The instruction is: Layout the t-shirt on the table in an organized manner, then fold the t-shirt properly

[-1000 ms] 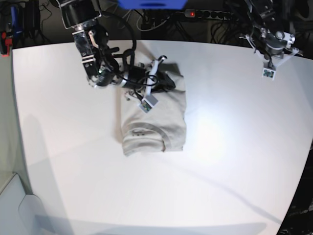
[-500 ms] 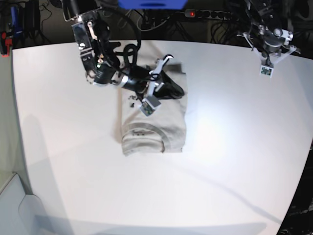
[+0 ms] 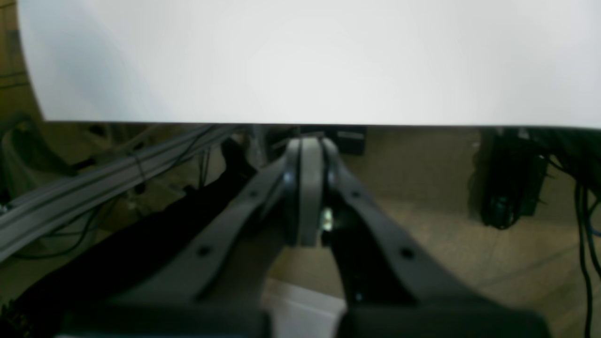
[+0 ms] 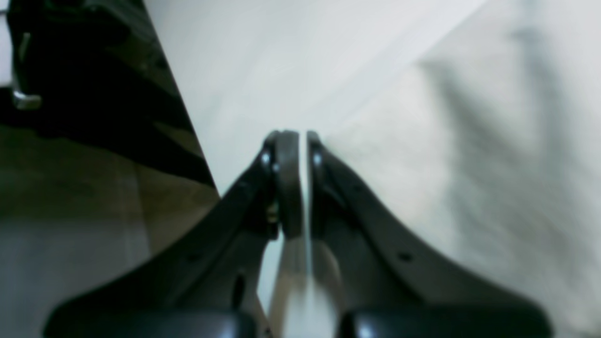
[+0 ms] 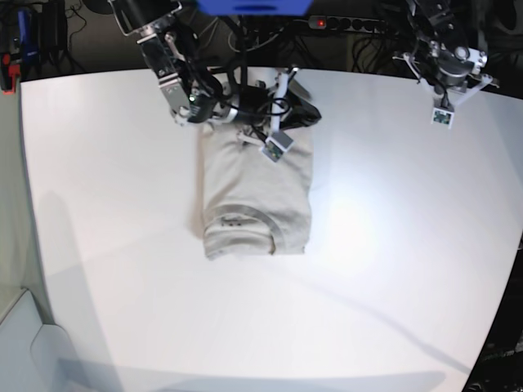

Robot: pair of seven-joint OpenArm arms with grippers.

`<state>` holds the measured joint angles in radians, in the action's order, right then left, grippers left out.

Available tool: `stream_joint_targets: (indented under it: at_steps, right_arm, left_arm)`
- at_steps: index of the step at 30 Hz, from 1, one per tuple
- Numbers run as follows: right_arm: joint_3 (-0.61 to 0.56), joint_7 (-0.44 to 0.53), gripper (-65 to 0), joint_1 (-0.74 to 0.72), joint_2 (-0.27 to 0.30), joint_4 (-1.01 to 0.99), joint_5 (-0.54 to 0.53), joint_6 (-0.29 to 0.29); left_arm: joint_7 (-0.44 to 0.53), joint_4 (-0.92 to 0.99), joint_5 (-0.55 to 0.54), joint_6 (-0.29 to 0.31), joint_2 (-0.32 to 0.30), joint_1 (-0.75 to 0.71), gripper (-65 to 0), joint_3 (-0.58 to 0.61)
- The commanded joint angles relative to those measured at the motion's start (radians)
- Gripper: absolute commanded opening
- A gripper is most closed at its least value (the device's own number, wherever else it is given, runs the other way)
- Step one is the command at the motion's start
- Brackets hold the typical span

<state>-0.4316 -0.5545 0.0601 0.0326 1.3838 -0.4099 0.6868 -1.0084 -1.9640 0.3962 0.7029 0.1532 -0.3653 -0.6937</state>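
A power strip (image 5: 347, 24) (red switch lit) lies behind tangled cables (image 5: 270, 37).

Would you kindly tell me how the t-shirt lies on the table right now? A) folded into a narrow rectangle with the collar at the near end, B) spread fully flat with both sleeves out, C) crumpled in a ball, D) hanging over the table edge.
A: in the base view the t-shirt forms a narrow folded rectangle on the table, collar toward the near end.

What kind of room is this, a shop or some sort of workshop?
Most likely a robotics lab. Two black robot arms with closed grippers work over a large white table bearing only a folded light beige t-shirt, with a power strip and tangled cables behind.
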Motion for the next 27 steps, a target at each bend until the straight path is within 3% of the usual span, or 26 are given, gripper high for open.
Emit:
stream_joint_targets:
  at_steps: [1, 12, 18, 22, 27]
  right_arm:
    - [-0.002, 0.032, -62.9, -0.018, -0.004, -0.005, -0.020, 0.011]
    - [0.007, 0.034, -62.9, -0.047, 0.003, -0.028, -0.022, 0.011]
    - [0.007, -0.035, -62.8, 0.077, 0.057, 0.340, -0.022, 0.011]
    - [0.061, -0.085, -62.9, 0.152, 0.102, 0.530, -0.019, 0.011]
    - [0.244, -0.085, -63.1, 0.246, 0.163, 0.556, -0.017, 0.011]
  left_arm:
    - [0.007, -0.019, 0.008, -0.005, -0.004, -0.001, -65.0, -0.002]
    - [0.007, -0.019, 0.008, -0.005, -0.004, -0.002, -65.0, -0.002]
    - [0.007, -0.021, 0.004, -0.005, -0.004, -0.002, -65.0, -0.002]
    - [0.007, -0.051, -0.099, -0.005, -0.007, -0.036, -65.0, 0.002]
    - [0.007, -0.051, -0.263, -0.005, -0.043, -0.111, -65.0, 0.007]
